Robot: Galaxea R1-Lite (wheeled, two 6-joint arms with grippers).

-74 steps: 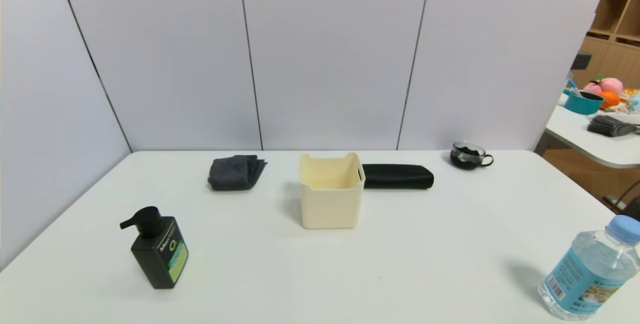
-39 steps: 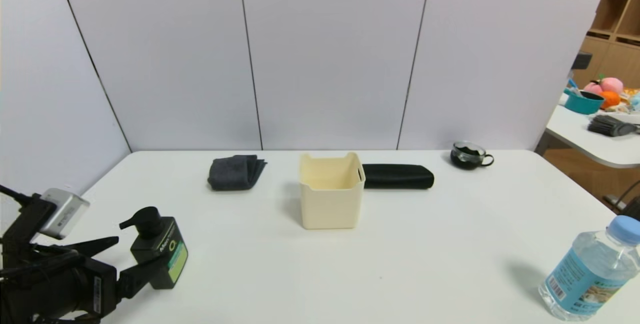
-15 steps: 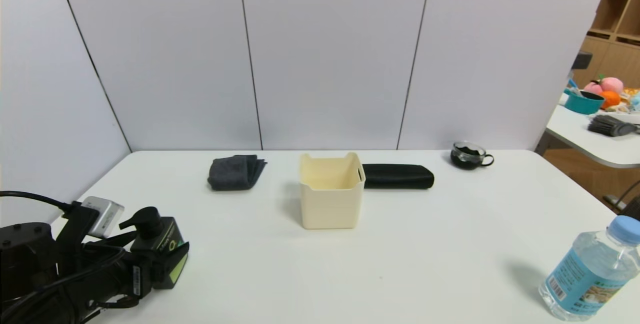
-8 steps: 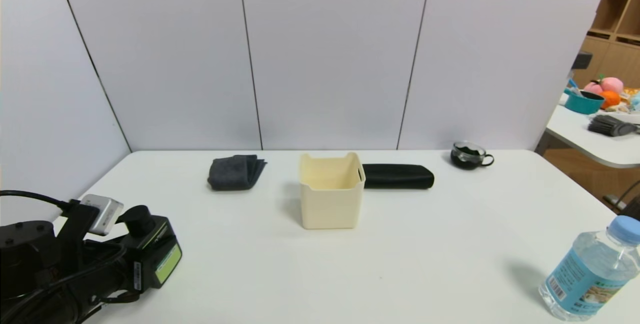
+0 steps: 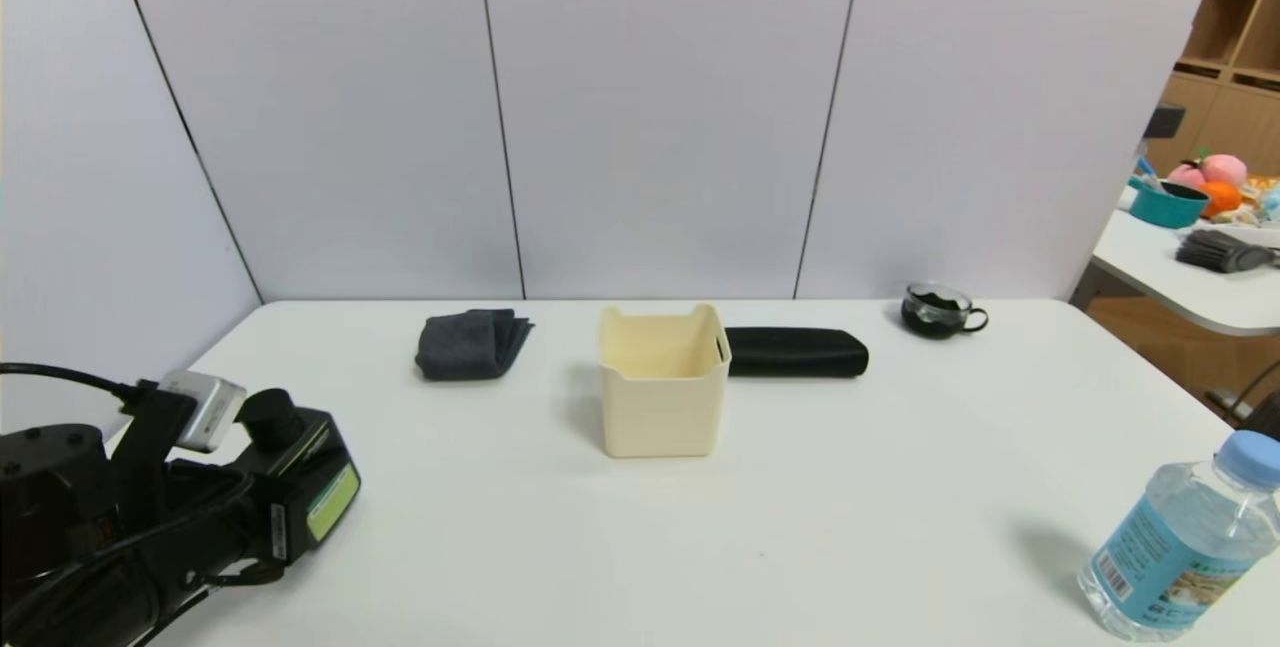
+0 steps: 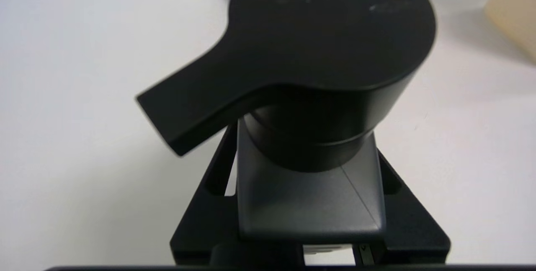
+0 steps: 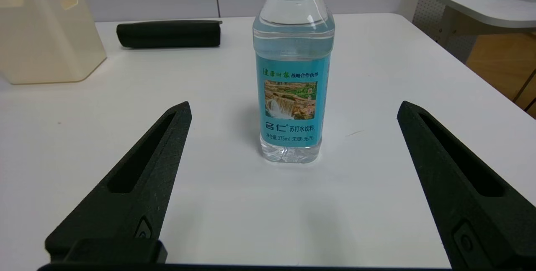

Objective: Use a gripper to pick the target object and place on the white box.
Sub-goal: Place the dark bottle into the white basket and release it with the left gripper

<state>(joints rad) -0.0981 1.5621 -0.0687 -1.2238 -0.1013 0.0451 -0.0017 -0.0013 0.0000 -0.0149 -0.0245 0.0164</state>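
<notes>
With the left gripper's (image 6: 310,204) 2 fingers clamped on the black pump bottle (image 5: 318,482), the grasp step looks done.
Next: lift it clear, carry it right to the white box (image 5: 660,417).

White paneled wall (image 5: 660,117) behind white table (image 5: 860,527)

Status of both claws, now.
Left claw: closed on the black squarish pump bottle, at the table's left side.
Right claw: open, empty, before the clear blue-capped plastic water bottle.
</notes>
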